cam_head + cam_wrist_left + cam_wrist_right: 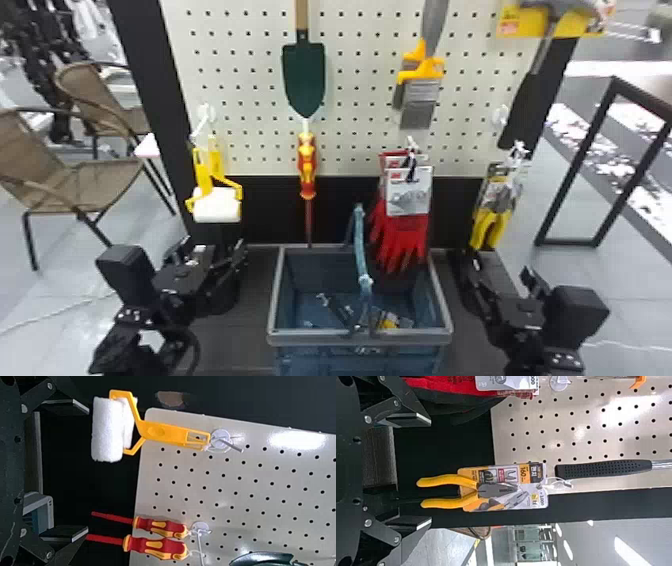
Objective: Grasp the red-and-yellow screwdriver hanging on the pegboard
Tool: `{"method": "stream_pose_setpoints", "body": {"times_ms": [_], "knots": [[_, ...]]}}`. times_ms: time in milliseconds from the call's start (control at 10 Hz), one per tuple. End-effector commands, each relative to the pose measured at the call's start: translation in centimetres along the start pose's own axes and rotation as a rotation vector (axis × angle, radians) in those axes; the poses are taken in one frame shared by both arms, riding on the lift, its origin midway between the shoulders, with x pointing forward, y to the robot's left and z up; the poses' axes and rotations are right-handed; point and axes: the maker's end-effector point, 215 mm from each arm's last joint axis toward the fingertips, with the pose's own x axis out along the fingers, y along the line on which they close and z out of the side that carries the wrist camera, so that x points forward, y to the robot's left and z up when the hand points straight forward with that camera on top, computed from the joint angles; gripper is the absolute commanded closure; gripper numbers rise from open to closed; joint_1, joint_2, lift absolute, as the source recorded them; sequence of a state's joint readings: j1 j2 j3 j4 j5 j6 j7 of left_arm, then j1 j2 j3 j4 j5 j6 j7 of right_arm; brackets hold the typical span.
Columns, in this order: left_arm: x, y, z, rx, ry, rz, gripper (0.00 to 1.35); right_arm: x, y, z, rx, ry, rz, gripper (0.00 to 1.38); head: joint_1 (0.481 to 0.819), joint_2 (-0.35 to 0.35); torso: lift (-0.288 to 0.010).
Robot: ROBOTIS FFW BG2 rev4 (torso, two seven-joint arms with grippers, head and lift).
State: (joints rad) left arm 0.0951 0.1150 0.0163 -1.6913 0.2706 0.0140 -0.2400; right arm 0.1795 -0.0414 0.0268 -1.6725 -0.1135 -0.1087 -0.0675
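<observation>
Currently the left gripper (65, 471) sits low with its fingers spread apart and holds nothing. The red-and-yellow screwdriver (306, 165) hangs on the pegboard (240, 75), up and to that gripper's right, well apart from it. The right gripper (415, 471), fingers likewise parted, rests just below the yellow-handled pliers (455, 491).

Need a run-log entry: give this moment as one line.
phase: pre-grasp | screwdriver: hangs on pegboard, untouched | left fingers: open, beside basket | right fingers: open, beside basket

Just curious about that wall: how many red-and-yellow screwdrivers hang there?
2. Both hang side by side under the green trowel: the first screwdriver and the second screwdriver. In the head view they overlap. One looks mostly hidden there.
</observation>
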Motion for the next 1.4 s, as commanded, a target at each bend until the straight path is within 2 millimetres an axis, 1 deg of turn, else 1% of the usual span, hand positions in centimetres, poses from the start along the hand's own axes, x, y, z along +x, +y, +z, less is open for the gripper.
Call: {"method": "stream_pose_setpoints", "body": {"times_ms": [0, 300, 600, 700, 900, 1200, 1300], "knots": [[0.9, 0.3, 0.3, -0.005, 0.019, -0.053, 0.24, 0.0, 0.0, 0.0, 0.0, -0.001, 0.001, 0.4, 0.549, 0.0, -0.1], [3.6, -0.6, 2.3, 0.013, 0.015, -0.196, 0.24, 0.1, 0.2, 0.2, 0.001, -0.006, 0.004, 0.4, 0.549, 0.0, -0.1], [6.1, -2.0, 3.9, 0.047, 0.043, -0.361, 0.24, 0.1, 0.6, 0.2, 0.004, -0.006, 0.009, 0.4, 0.549, 0.0, -0.1], [7.0, -2.6, 4.0, 0.06, 0.067, -0.404, 0.24, 0.1, 0.8, 0.1, 0.006, -0.004, 0.014, 0.4, 0.549, 0.0, -0.1], [8.4, -4.6, 4.3, 0.081, 0.102, -0.514, 0.24, 0.2, 1.5, 0.1, 0.009, -0.008, 0.03, 0.4, 0.549, 0.0, -0.1], [9.5, -8.0, 3.1, 0.076, 0.188, -0.661, 0.24, 0.2, 2.1, 0.3, 0.013, -0.013, 0.045, 0.4, 0.549, 0.0, -0.1], [9.9, -9.2, 3.1, 0.077, 0.187, -0.695, 0.24, 0.2, 2.3, 0.3, 0.013, -0.014, 0.049, 0.4, 0.549, 0.0, -0.1]]}}
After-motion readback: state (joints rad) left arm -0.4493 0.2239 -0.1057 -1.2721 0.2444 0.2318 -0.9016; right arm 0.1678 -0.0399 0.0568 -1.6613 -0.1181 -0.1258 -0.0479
